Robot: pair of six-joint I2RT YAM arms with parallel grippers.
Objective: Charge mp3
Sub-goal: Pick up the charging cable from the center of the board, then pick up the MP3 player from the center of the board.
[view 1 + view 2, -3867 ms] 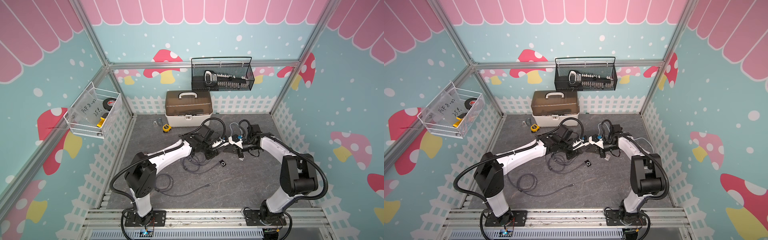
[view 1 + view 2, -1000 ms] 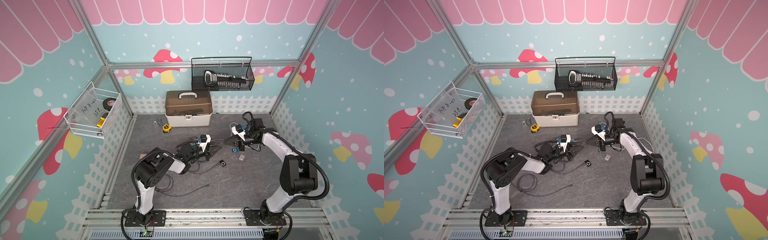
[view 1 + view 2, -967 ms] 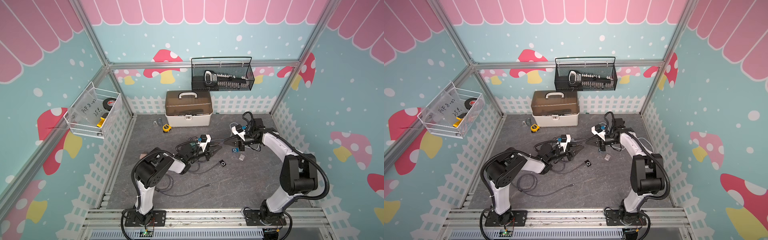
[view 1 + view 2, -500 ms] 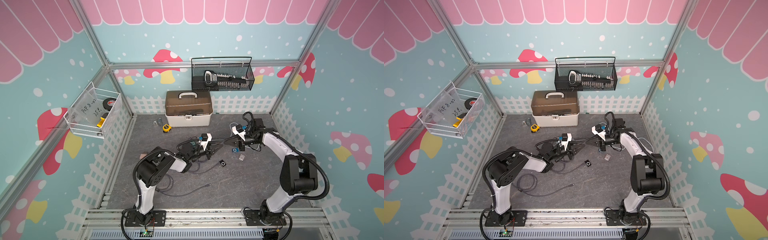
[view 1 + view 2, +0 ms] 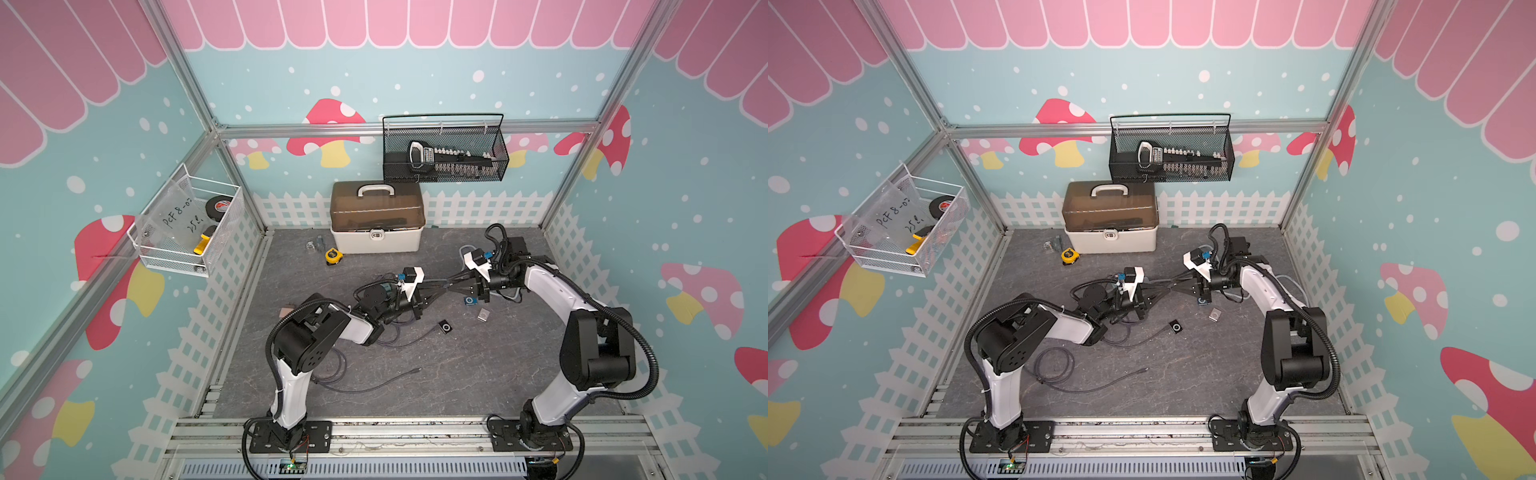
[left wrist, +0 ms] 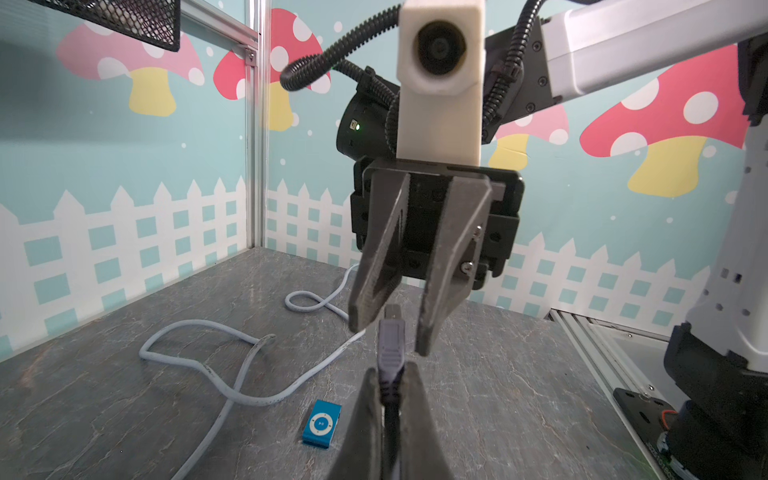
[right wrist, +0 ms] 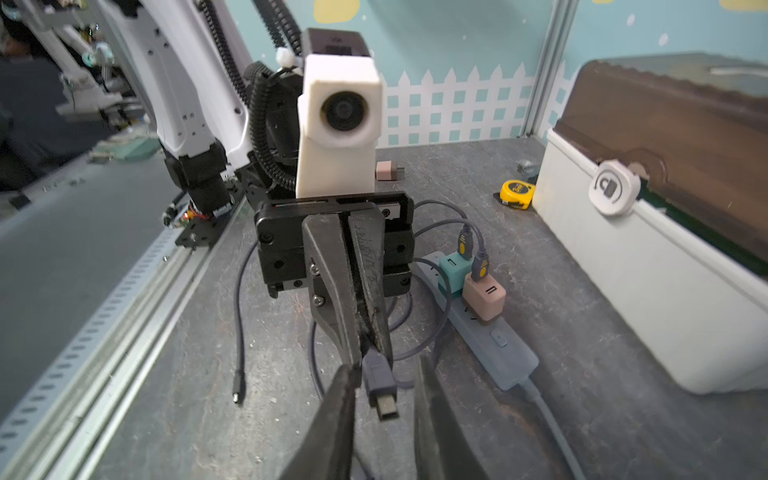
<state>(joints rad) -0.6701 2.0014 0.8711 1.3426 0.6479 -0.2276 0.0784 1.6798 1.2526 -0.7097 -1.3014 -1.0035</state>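
In the last second the two arms swapped jobs. The right gripper (image 6: 390, 337) was pinching the cable plug (image 7: 380, 388), and now its fingers have come apart. The left gripper (image 7: 371, 353) has squeezed shut on the plug's grey body. So the left fingers hold the plug tight, with its little metal tip sticking out past them. The right fingers stand open on each side of that tip and do not seem to press on it.

The two grippers meet nose to nose, up off the table (image 5: 457, 374). The blue mp3 player (image 6: 322, 424) lies flat on the table just below them, face up, with nothing plugged into it. A silver mp3 player (image 5: 483, 314) lies near it, and a black mp3 player (image 5: 445, 327) a bit further off. By the left arm a power strip (image 7: 490, 336) holds a teal charger (image 7: 451, 270) and a pink charger (image 7: 484, 297), each with a cable in it.

I think this was a hand-over. It leaves the right gripper free, maybe to pick up or steady a player while the left one pushes the plug in. The hole is tiny, so the plug must be lined up very straight.
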